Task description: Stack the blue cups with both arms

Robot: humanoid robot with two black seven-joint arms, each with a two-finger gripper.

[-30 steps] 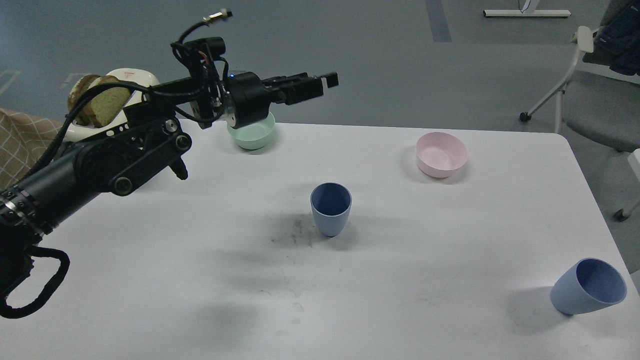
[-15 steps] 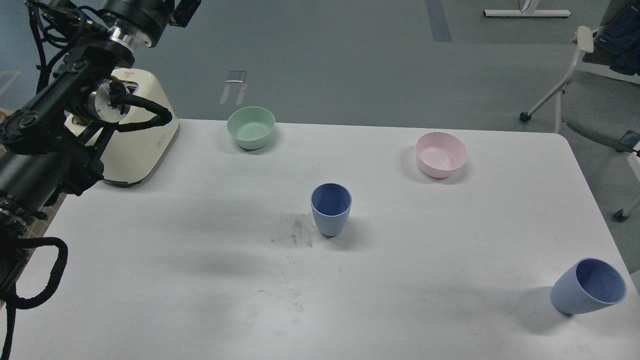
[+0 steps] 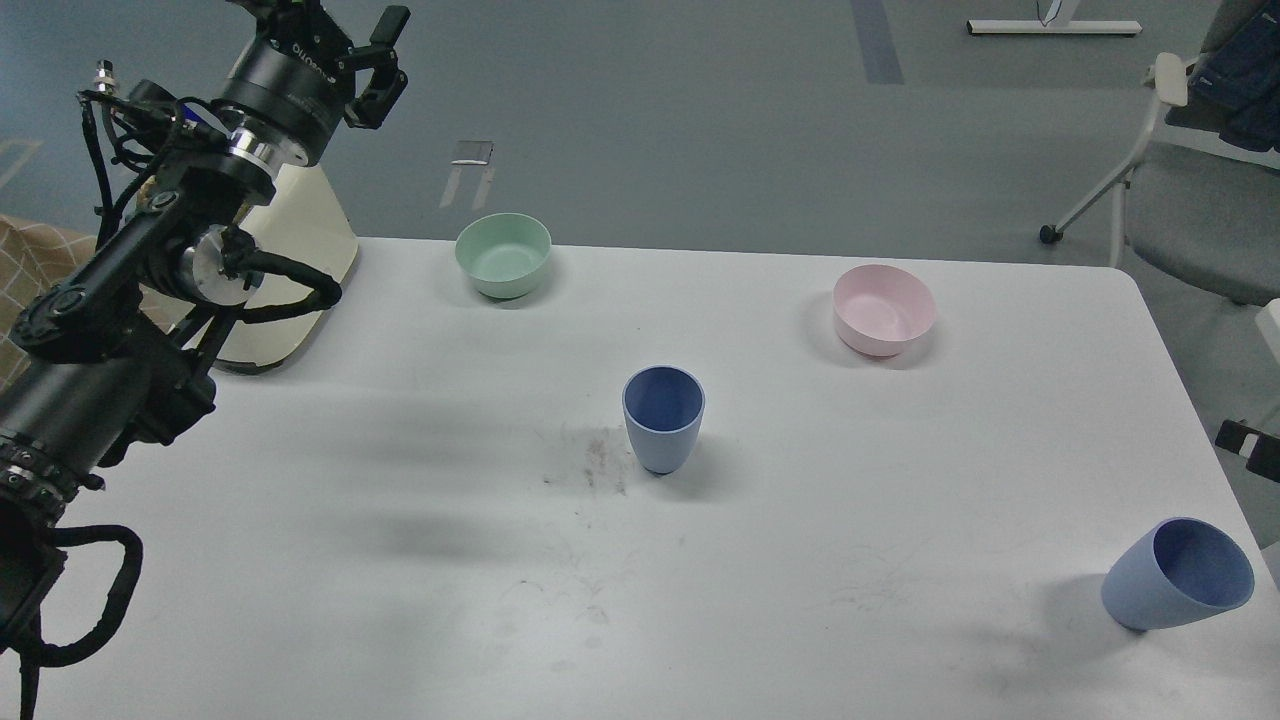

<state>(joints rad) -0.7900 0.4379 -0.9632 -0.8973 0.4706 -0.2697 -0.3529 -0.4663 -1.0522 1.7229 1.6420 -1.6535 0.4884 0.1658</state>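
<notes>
One blue cup [image 3: 663, 420] stands upright near the middle of the white table [image 3: 400, 600]. The second blue cup [image 3: 1178, 575] sits at the front right corner and stands upright too. My left gripper [image 3: 325, 25] is raised high at the far left, above the toaster and far from both cups; its fingers look spread and empty, partly cut off by the top edge. A small black part with a white tip [image 3: 1245, 440] shows at the right edge above the second cup; it seems to be my right gripper.
A pale green bowl [image 3: 503, 255] stands at the back, a pink bowl [image 3: 884, 310] at the back right. A cream toaster [image 3: 290, 250] stands at the back left behind my left arm. A grey chair [image 3: 1190, 210] stands beyond the table's right corner.
My left arm swung up and to the left, away from above the green bowl, uncovering the toaster. A black part has come into view at the right edge. The cups have not moved.
</notes>
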